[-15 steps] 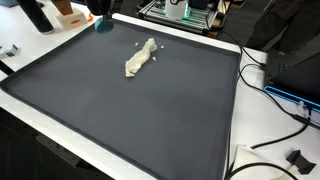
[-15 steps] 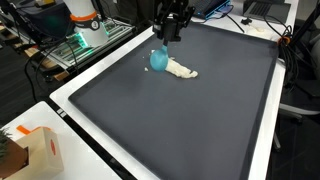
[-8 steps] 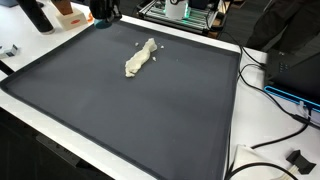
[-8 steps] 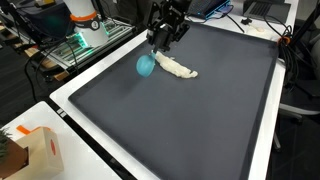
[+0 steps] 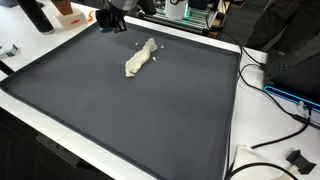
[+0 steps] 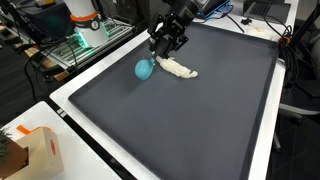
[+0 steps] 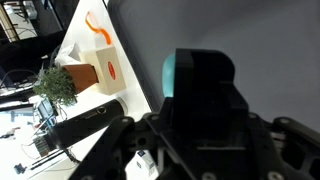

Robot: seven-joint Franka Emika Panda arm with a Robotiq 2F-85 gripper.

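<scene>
Three views of a desk (image 6: 75,115) covered by a dark mat (image 6: 200,120). Left to right in an exterior view: a plant (image 6: 8,157) and a cardboard box (image 6: 38,150) at the near-left corner, the box's contents not visible. A teal spoon-like tool is held above the mat towards the far edge, with a cream lump (image 6: 180,69) just beside it. The gripper (image 6: 166,46) hangs above them, holding the tool. In an exterior view the lump (image 5: 140,58) shows but the tool is hidden. In the wrist view the tool (image 7: 170,72) peeks from behind the gripper body.
</scene>
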